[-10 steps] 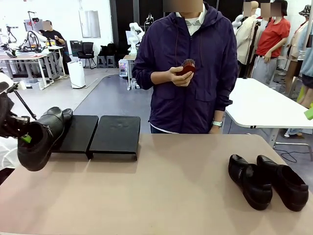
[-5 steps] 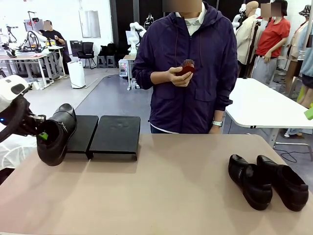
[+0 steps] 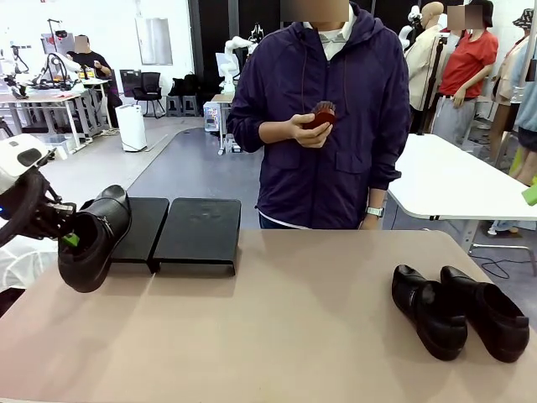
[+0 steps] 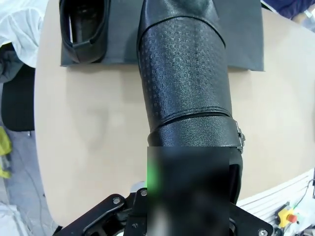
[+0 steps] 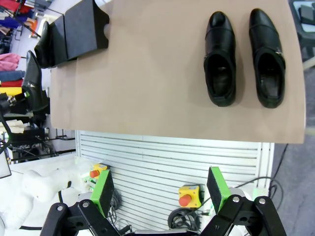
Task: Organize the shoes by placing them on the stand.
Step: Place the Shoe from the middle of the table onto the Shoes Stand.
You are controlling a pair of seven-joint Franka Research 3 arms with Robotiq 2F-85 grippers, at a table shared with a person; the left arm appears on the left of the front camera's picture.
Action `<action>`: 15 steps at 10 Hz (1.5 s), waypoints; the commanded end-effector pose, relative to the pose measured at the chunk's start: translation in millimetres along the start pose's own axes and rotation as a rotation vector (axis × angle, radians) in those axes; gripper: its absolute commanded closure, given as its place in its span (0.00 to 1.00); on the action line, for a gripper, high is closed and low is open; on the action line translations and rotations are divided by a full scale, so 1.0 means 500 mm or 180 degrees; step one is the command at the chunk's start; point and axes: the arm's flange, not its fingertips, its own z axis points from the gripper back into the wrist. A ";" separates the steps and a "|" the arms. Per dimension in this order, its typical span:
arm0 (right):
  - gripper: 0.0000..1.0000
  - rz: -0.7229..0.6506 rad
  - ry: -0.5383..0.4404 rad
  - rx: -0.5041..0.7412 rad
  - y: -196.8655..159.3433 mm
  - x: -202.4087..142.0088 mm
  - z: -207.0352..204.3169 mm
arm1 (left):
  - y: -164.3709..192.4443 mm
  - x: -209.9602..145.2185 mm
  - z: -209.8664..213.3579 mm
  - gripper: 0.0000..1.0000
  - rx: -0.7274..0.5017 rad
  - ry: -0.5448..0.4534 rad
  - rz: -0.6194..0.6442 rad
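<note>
Left of frame, we see our left tool (image 3: 71,240) holding a black shoe (image 3: 99,235) by the stands (image 3: 198,231), our right tool (image 5: 160,189) wide above the worktop (image 5: 147,88)

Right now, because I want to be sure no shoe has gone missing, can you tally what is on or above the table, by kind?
Black dress shoes: 4 (held shoe in the left fingers, shoe on a stand, near-centre table shoe, right-edge table shoe)
Black stands: 2
Total: 6
</note>
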 end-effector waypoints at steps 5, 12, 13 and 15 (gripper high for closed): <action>0.00 0.0044 0.0014 0.0059 0.001 0.004 0.005 | 0.048 0.177 -0.119 1.00 -0.0136 -0.0191 -0.0372; 0.00 0.0044 0.0014 0.0059 0.001 0.004 0.005 | 0.069 0.268 -0.300 1.00 0.0107 -0.1019 -0.0254; 0.00 0.0044 0.0014 0.0059 0.001 0.004 0.005 | 0.070 0.268 -0.305 1.00 0.0122 -0.1004 -0.0266; 0.00 0.0044 0.0014 0.0059 0.001 0.004 0.005 | 0.073 0.271 -0.312 1.00 0.0097 -0.0932 -0.0282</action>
